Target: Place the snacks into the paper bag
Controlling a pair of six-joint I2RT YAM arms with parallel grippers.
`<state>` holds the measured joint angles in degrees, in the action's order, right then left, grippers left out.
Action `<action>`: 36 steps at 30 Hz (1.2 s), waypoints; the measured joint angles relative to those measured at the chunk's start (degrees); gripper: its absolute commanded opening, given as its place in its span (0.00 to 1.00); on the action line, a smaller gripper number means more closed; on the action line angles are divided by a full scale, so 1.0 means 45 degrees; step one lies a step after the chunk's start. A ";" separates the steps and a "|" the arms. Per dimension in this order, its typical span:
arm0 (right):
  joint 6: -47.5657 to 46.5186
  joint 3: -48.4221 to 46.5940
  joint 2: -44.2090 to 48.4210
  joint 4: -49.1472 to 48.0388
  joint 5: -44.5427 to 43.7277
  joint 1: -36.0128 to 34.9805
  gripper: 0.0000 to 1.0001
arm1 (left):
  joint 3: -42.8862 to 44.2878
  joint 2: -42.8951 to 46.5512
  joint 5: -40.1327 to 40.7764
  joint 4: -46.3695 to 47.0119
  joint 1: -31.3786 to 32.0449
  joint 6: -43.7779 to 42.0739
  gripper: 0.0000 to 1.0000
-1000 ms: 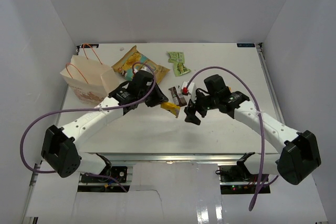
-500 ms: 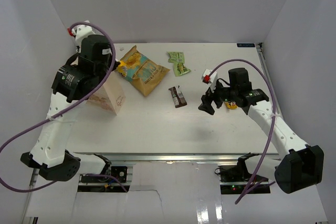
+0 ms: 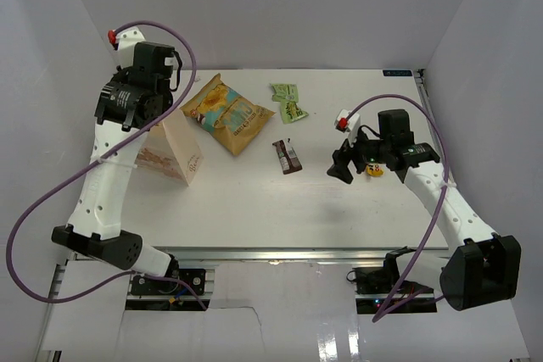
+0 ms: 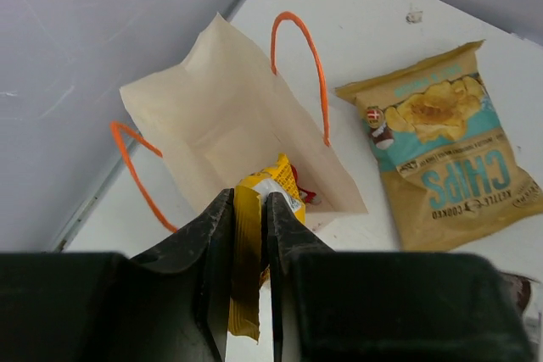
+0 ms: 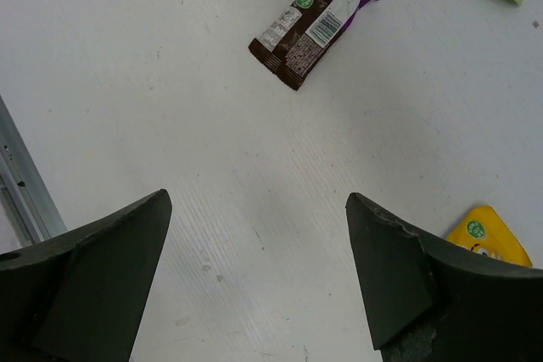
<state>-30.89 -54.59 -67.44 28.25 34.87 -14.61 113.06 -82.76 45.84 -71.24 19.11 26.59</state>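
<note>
Left wrist view — holds the yellow bar (image 4: pixel 244 294) clamped edge-on in the left gripper (image 4: pixel 249 209) above the open paper bag (image 4: pixel 229 116), likely light, crinkly, slippery — best pinched across a flat seam, with the right gripper (image 5: pixel 254 209) spread wide and empty near the brown bar (image 5: pixel 314 19).

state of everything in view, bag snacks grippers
cream paper bag with orange cord handles: standing, mouth open
left gripper: shut on yellow bar, above the bag mouth
yellow bar: held off the table
right gripper: open, empty
yellow-and-teal chip bag: lying flat on table
brown bar: lying on table
two green sachets: lying on table
small yellow packet: lying on table beside right gripper
</note>
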 measured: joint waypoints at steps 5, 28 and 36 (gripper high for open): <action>-0.0097 0.0024 0.0000 0.0039 -0.0049 0.0452 0.89 | -0.1399 -0.0063 -0.0253 0.1297 -0.1049 -0.1049 0.12; 0.3118 0.1219 -0.4405 -0.3011 -1.0020 0.0996 0.75 | -0.5129 0.3764 -0.9258 0.5270 -0.1642 -0.0151 0.87; 0.3366 0.0578 -0.6028 -0.3648 -0.9690 0.1695 0.31 | -1.0501 0.5153 -1.5591 1.0278 -0.1559 0.2739 0.86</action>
<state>-15.75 -51.99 -94.56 11.84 -8.73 -6.98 65.80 -59.57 -24.32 -24.99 12.10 38.92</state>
